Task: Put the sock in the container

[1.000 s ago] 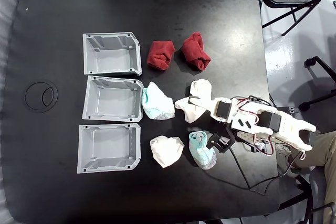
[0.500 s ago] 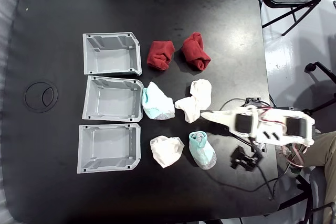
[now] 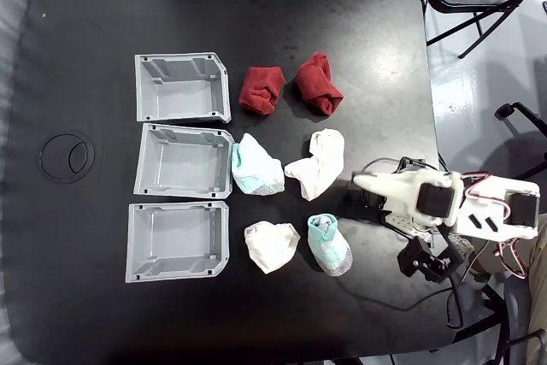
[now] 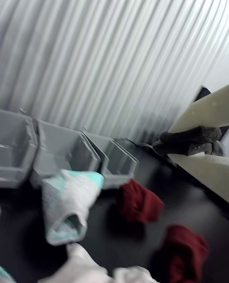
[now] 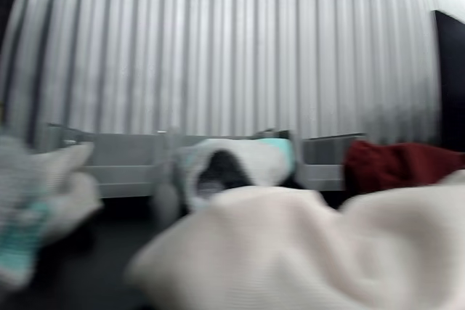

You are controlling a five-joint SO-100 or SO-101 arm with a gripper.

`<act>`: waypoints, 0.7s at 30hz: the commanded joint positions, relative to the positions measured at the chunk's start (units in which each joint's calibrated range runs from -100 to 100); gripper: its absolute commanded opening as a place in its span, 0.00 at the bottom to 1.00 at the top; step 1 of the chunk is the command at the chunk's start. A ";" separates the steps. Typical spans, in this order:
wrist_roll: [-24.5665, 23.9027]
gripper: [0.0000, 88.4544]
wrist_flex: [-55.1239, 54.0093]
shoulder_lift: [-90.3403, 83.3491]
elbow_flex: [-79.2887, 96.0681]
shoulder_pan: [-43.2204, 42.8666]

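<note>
The sock (image 3: 319, 83) is a dark red oval bundle lying at the back of the black table, right of a squarer red bundle (image 3: 261, 89). In the wrist view the sock (image 4: 183, 249) lies low and to the right. The container (image 3: 177, 242), a light grey bin with a clipped corner, is the nearest of three bins in the left column and holds nothing. My gripper (image 3: 359, 181) is at the right side of the table, well away from the sock, its tip pointing at a white sock. The jaws look shut with nothing between them, dark pads (image 4: 188, 142) pressed together.
A clipped-corner grey bin (image 3: 182, 87) and a middle bin (image 3: 184, 161) stand beside the container. Two white socks (image 3: 318, 164) (image 3: 272, 245) and two teal socks (image 3: 256, 168) (image 3: 329, 245) lie mid-table. Cables trail at the arm's base (image 3: 427, 261). The table edge and chair legs are at the right.
The arm has drawn back to the right, away from the white sock it was reaching over. That sock stays on the table and nothing is held.
</note>
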 commanded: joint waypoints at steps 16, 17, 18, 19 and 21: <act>0.28 0.02 1.99 27.85 -18.79 35.45; 0.28 0.02 1.99 30.11 -20.24 36.01; 0.28 0.02 1.99 32.36 -21.59 36.40; 0.28 0.02 1.99 34.79 -22.94 36.87; 0.28 0.02 1.99 39.89 -25.65 37.74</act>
